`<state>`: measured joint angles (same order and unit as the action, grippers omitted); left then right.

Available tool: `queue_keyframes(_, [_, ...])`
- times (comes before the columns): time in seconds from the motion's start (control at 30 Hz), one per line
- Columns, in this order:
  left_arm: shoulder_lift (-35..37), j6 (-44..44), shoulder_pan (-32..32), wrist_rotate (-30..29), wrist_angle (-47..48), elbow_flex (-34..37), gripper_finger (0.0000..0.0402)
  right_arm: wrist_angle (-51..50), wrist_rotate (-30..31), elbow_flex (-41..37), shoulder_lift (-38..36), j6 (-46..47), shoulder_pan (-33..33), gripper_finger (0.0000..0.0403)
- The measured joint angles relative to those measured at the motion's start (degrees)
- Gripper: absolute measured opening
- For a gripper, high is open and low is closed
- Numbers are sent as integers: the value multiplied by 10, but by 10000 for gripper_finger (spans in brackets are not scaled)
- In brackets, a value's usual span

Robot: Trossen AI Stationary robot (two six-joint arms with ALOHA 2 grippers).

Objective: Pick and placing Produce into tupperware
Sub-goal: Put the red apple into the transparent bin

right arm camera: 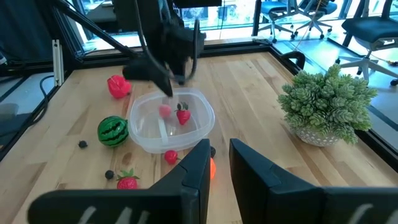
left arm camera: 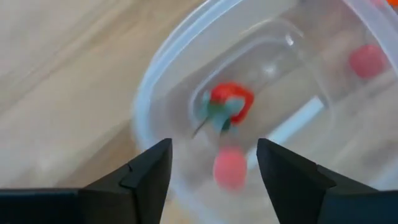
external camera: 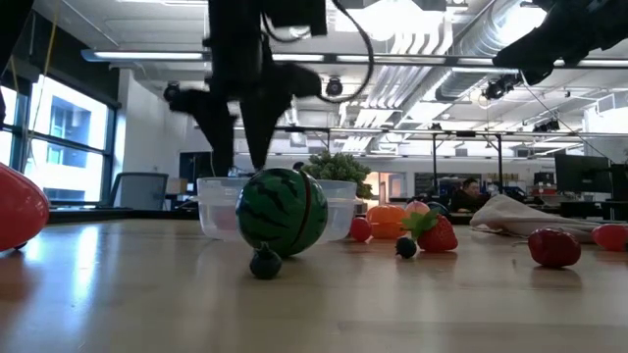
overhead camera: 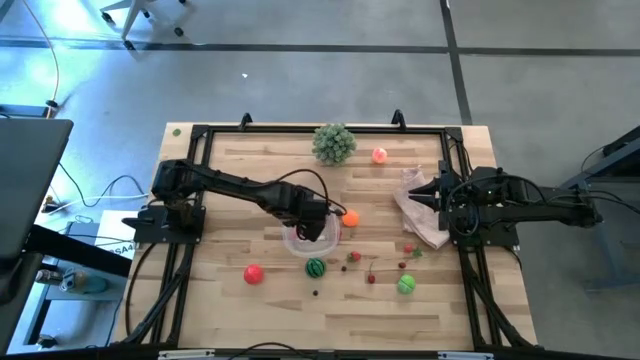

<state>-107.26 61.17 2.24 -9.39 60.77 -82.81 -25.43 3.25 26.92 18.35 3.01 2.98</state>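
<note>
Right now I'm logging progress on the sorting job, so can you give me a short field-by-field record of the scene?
container: clear tub on the wooden table, near the middle
inside container: a strawberry and a small pink ball
left claw: above the tub, fingers apart, holding nothing
right claw: parked at the table's right side by the pale bag
still outside: striped melon ball, orange ball, red pieces, green ball, small berries
bystander item: bushy green plant at the far edge
</note>
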Motion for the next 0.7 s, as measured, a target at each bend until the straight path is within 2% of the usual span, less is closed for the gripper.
queue_keyframes(0.17, [15,138,-1,75,126,-72,210,0,0,0,0,0,0,52])
queue_keyframes(0.33, [22,304,-21,139,160,-87,219,0,0,0,0,0,0,52])
queue_keyframes(0.43, [24,349,-45,124,187,-85,230,0,0,0,0,0,0,52])
queue_keyframes(0.7, [53,471,-153,4,250,-59,267,0,0,0,0,0,0,52])
